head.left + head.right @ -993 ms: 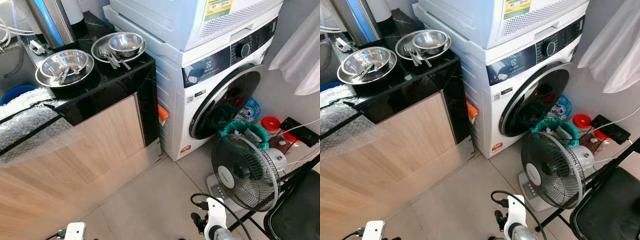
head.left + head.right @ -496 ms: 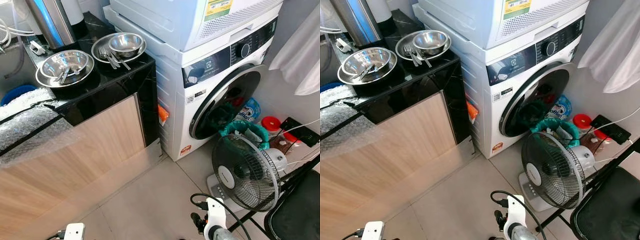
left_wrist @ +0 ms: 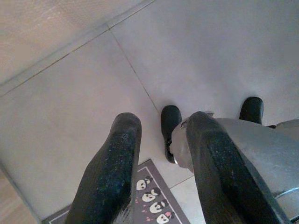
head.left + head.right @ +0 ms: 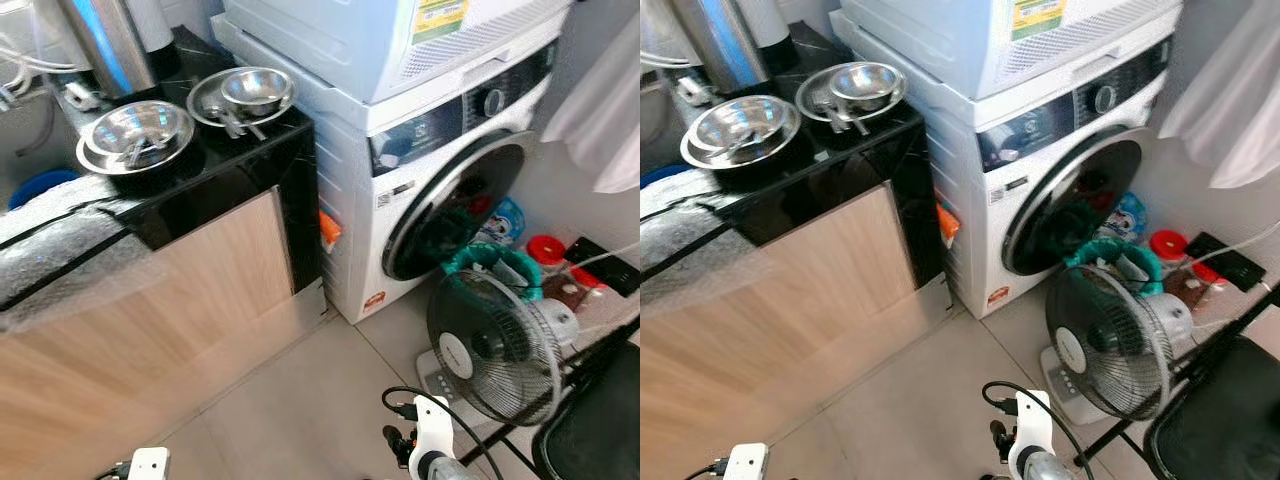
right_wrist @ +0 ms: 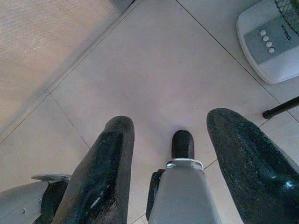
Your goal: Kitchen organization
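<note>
1. Two steel bowl stacks sit on the black tabletop (image 4: 215,150), far ahead of both tools.
2. Near bowl (image 4: 138,135) and far plate (image 4: 256,89) hold cutlery (blurred).
3. Left tool (image 3: 161,158) and right tool (image 5: 170,154) hang spread, empty, above floor (image 5: 154,70).

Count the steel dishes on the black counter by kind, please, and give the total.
Plates: 2, left plate and right plate.
Bowls: 2, left bowl and right bowl, one resting on each plate.
Total: 4.
</note>
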`<state>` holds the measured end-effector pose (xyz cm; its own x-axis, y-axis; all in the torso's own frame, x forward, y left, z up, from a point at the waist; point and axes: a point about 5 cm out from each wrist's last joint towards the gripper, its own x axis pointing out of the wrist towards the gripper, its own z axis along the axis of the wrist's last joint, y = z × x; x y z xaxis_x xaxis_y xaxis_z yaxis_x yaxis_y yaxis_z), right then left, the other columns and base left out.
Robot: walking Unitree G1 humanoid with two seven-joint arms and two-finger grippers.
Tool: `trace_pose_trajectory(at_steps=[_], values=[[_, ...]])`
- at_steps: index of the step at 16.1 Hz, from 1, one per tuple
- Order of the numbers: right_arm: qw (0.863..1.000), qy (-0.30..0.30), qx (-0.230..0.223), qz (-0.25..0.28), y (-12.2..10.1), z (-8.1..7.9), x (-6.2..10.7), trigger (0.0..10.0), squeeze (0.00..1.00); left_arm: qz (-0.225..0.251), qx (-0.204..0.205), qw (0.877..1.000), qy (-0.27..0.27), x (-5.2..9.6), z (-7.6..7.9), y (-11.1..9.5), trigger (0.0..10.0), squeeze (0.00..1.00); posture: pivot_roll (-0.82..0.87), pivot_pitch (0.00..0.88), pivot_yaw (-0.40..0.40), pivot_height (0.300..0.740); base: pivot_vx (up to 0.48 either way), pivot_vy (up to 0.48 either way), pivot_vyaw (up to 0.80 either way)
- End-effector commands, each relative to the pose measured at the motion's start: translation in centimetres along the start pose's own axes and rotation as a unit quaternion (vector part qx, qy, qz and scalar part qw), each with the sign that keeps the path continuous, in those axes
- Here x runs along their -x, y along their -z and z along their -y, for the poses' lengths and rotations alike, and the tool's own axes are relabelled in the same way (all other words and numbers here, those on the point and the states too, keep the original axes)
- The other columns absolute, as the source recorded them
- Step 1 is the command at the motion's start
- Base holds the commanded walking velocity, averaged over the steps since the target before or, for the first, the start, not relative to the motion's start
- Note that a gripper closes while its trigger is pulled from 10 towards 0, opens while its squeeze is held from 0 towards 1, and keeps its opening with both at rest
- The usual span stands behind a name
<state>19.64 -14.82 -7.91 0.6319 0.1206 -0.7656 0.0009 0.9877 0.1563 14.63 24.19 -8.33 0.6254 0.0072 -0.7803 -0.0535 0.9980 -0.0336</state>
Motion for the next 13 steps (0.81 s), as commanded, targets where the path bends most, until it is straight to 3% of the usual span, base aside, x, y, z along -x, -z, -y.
trace_pose_trajectory(at_steps=[1,13], values=[[1.0,-0.007,-0.005,-0.012,0.75,-0.38,0.09,10.0,0.0,-0.022,0.003,1.0,-0.008,0.49,-0.59,1.19,10.0,0.0,-0.02,0.107,0.065,0.74,0.0,0.337,0.0],[1.0,-0.008,-0.007,-0.009,0.61,-0.4,0.06,10.0,0.0,-0.021,0.004,1.0,-0.008,0.43,-0.56,1.06,10.0,0.0,-0.02,0.102,0.066,0.74,0.0,0.325,0.0]])
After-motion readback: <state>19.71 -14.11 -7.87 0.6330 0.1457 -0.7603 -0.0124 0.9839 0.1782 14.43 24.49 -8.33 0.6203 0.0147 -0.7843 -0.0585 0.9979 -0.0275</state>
